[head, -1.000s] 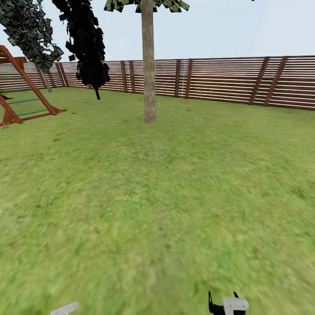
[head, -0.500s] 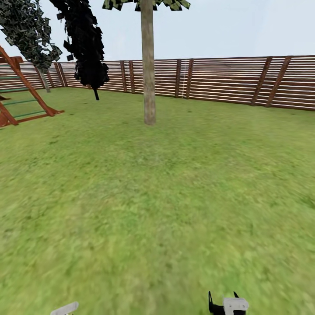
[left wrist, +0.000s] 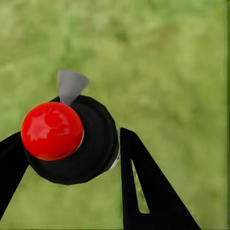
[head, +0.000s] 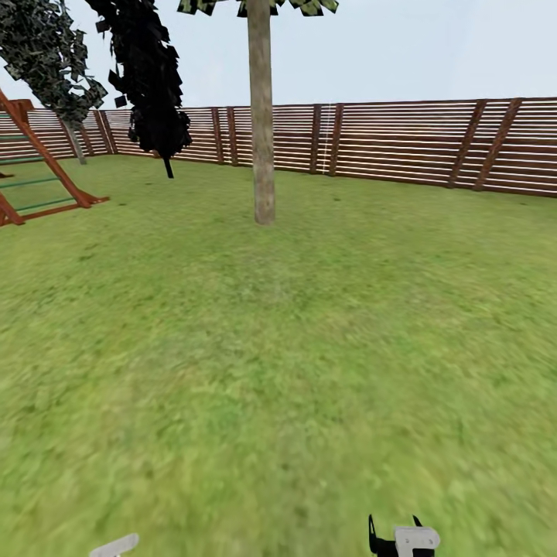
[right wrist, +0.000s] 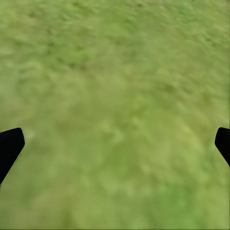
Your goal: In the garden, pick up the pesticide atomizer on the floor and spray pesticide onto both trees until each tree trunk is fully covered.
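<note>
Left gripper jaws clamped on the red-capped atomizer; right gripper jaws wide apart over lawn — tree trunk stands upper centre.

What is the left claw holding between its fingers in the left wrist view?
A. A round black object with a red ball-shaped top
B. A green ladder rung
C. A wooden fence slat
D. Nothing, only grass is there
A: in the left wrist view the left claw has its black fingers closed around the pesticide atomizer, a round black body with a red knob.
</note>
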Available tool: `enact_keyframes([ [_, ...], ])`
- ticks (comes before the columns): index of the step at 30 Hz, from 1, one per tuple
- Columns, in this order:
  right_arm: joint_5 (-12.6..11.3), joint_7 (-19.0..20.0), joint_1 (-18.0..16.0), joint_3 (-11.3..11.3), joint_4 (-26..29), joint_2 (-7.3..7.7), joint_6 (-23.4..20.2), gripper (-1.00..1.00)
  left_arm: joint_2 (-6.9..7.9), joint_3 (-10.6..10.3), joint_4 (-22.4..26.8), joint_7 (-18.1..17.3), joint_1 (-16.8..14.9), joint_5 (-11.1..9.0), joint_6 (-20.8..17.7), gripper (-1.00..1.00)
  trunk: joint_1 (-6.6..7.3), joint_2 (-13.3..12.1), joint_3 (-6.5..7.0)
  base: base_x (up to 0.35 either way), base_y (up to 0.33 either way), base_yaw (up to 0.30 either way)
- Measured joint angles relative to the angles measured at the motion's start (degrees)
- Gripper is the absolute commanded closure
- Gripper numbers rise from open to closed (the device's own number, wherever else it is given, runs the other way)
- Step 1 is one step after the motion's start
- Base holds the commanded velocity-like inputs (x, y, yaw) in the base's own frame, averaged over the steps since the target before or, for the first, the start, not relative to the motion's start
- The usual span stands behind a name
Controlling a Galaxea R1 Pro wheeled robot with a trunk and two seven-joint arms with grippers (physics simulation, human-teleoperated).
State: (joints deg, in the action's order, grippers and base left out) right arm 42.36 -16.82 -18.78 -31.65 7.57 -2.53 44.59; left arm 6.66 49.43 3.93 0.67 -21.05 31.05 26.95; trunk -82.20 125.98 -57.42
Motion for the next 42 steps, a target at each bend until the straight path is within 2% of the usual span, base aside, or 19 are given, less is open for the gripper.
enact_keyframes([
  [42,0.0,0.0,0.0,0.0,0.0,0.00,0.0,-1.00,0.00,0.0,0.0,0.0,0.0,0.0,0.0,1.00,0.00,0.0,0.00,0.338,0.000,0.000],
])
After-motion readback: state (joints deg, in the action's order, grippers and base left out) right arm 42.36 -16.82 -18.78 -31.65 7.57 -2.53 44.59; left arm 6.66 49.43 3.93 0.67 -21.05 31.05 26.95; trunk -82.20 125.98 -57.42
